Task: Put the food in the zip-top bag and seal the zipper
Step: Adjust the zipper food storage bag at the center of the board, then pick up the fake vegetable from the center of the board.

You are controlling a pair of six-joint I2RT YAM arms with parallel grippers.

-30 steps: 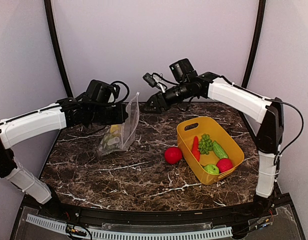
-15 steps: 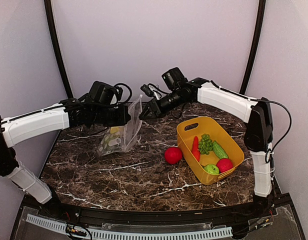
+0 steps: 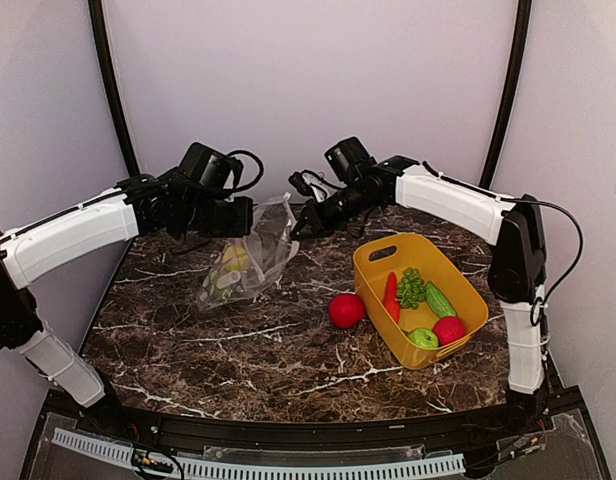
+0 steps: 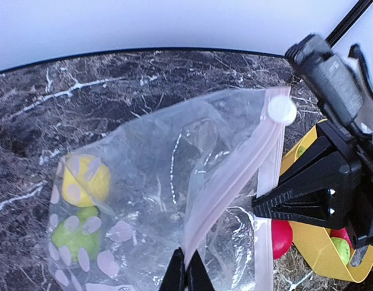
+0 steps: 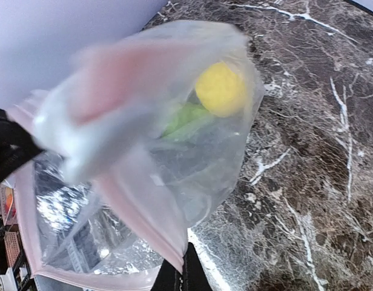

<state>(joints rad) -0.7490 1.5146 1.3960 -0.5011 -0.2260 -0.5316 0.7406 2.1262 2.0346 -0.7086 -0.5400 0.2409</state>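
The zip-top bag (image 3: 256, 252) hangs over the table's back left, held up between both grippers. My left gripper (image 3: 245, 218) is shut on the pinkish zipper (image 4: 230, 182) strip at the bag's mouth, fingertips pinched together (image 4: 186, 268). My right gripper (image 3: 297, 228) is shut on the opposite rim of the bag (image 5: 144, 151), jaws closed on the pink edge (image 5: 182, 268). Inside the bag lie a yellow piece (image 4: 83, 180) and a green piece (image 4: 74, 233) of food. A red round fruit (image 3: 346, 310) sits on the table. More food, with the green grape bunch (image 3: 410, 287), is in the tub.
The yellow tub (image 3: 381, 249) stands at the right and holds a red chili (image 3: 391, 295), a cucumber (image 3: 439, 300), a red fruit (image 3: 449, 329) and a green apple (image 3: 422, 338). The table is dark marble (image 3: 258, 350), with walls close behind.
My right gripper came down to the bag and shut on its rim. The left gripper lifted a little, and the bag's mouth now spreads between the two grippers.
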